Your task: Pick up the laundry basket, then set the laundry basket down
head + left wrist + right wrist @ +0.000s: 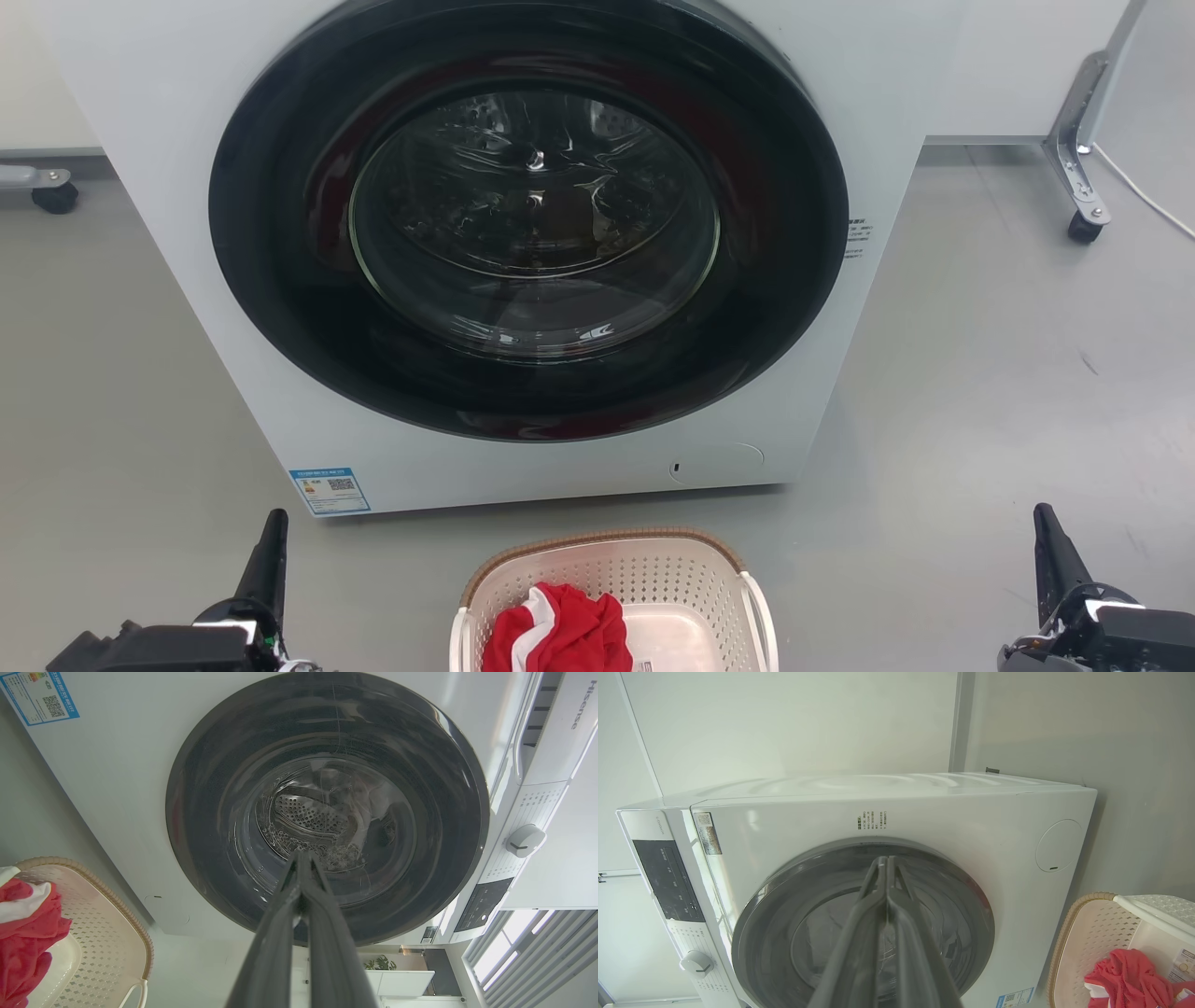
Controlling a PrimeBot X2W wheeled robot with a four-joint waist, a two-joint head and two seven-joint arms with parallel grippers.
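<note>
Washer (523, 252), dial (525, 840) seen from both wrist views, basket (653, 569) set on the floor (980, 373) just before it, red cloth (560, 635) lying inside, left gripper (301, 856) and right gripper (885, 861) pressed closed on nothing, flanking the basket untouched.

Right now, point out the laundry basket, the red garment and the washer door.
laundry basket (607, 537), head view, far brown rim.
red garment (579, 635), head view, middle of the cloth.
washer door (532, 224), head view, centre of the glass.
</note>
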